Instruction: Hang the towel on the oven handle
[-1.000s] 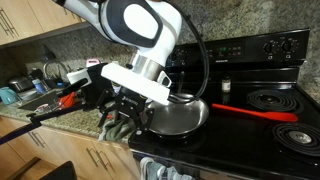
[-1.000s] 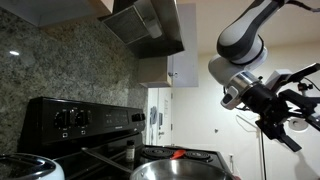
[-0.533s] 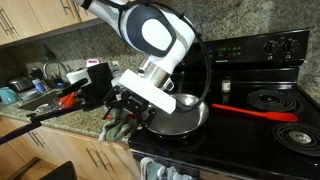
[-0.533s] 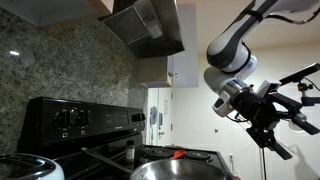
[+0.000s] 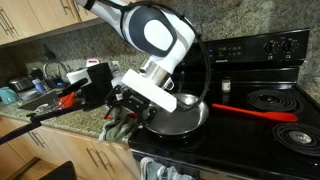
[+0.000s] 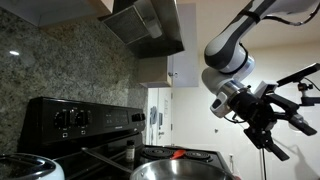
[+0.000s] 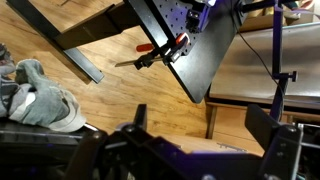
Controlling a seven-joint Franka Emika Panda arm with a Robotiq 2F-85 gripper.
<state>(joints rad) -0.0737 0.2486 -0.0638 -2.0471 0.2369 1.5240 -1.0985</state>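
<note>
Towel (image 5: 116,129) is lying bunched on the counter (image 5: 88,122) just left of the range (image 5: 250,52), at the near edge and close beside the pan (image 5: 188,120). In that exterior view the gripper (image 5: 127,110) is hanging right over it and covering only part of it, so its grey-green folds are showing below the dark fingers. Whether anything is touching the cloth cannot be told from there.

In the wrist view another towel (image 7: 38,98) is hanging at the left edge, partly cut off by the frame. It is looking pale grey, soft and crumpled, with deep creases and a rounded lump toward its right side. Its reddish band is not coming through clearly in any view.

The jaws are standing spread wide in the wrist view, one finger low at the left and one low at the right (image 7: 272,145), with nothing between them. Both are dark and blurred, and their lower parts are running off the bottom edge. The other towel is hanging to the left of that gap.

The oven handle is hard to make out, because the range front is being cut off by the lower edge and partly blocked by the arm.

In an exterior view taken along the range, the gripper (image 6: 266,132) is showing at the right against a pale wall. The towel is falling outside that picture, and only the pan's rim is peeking in at the bottom. A red spatula (image 5: 255,112) is pointing right across the burners.
</note>
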